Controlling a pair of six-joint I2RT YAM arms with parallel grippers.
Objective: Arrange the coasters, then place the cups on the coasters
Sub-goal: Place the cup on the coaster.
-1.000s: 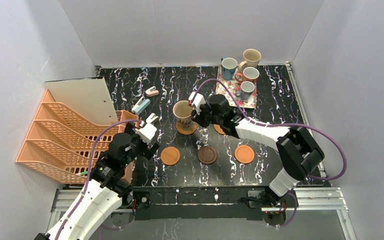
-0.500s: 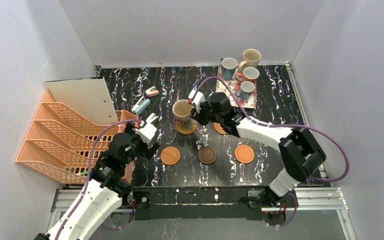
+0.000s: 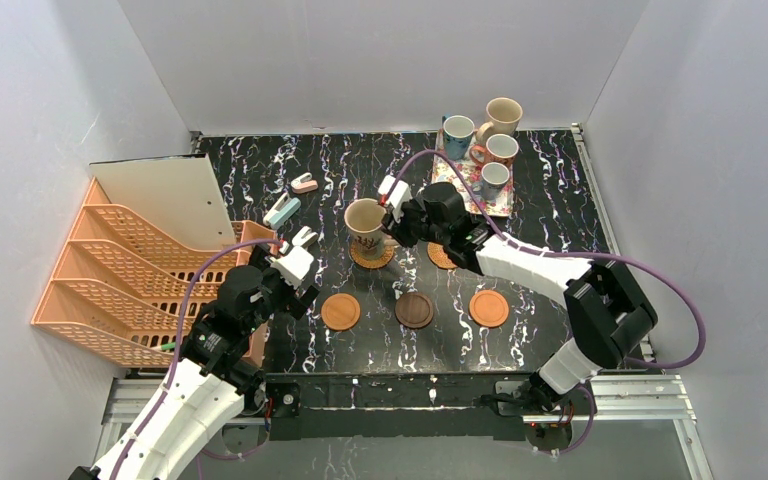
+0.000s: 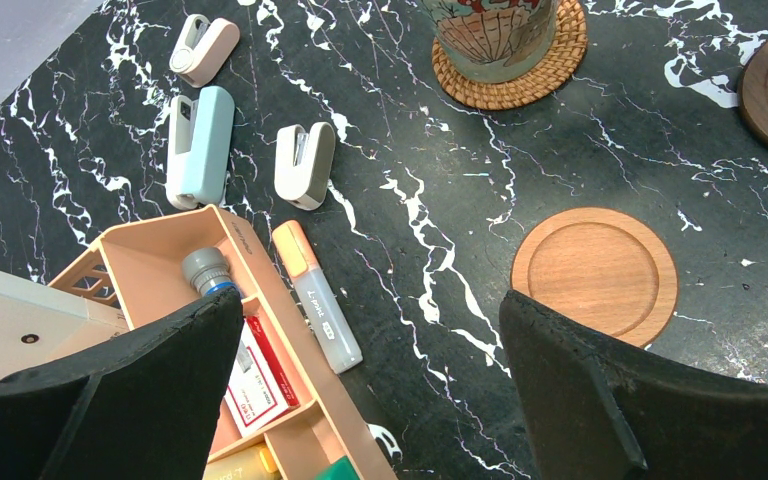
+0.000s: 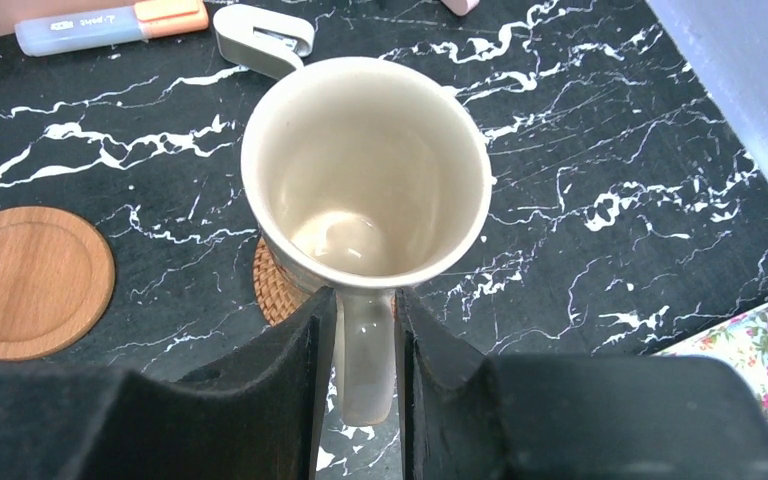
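Still upright, the beige mug (image 5: 365,170) sits on the rattan coaster (image 5: 278,290) near the table's (image 3: 550,200) middle. Neither has shifted since a second ago; only the right arm's elbow has swung a little toward 3 o'clock. The mug is glazed ceramic, cream inside and shell-printed outside, round-mouthed. The coaster under it is a coiled woven disc, and the table is black marble veined with white. The mug's long axis is vertical, mouth up. From above, its handle (image 5: 365,350) points to about 3 o'clock, straight into the right gripper (image 5: 366,305). That gripper's fingers lie close against both sides of the handle; whether they pinch it or stand just clear cannot be told. At 8 o'clock from the mug, the left gripper (image 4: 370,310) is spread wide and empty beside a smooth wooden coaster (image 4: 594,270).
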